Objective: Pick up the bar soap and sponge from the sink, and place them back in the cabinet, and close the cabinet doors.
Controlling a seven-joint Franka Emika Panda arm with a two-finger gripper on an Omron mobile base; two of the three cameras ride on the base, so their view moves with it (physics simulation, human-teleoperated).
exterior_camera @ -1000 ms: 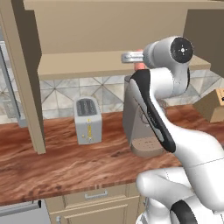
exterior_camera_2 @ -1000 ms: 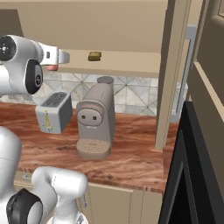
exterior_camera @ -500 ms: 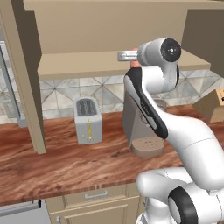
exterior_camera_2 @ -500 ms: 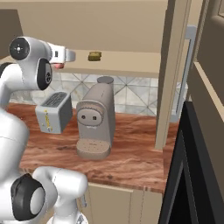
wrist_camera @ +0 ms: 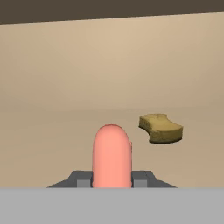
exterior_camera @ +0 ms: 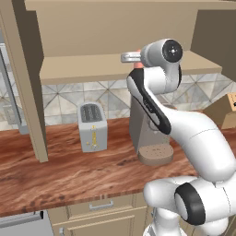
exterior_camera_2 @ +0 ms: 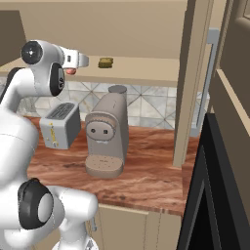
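Inside the tan wooden cabinet, the pincer is clenched on the salmon-pink rounded bar soap; the mustard-yellow blocky sponge lies ahead, slightly right, on the shelf.

Two base views flanking the arm, sharing the cabinet shelf, hand view close inside, facing the sponge

Bare shelf lay open ahead of the tool; only the sponge sat off to one side.
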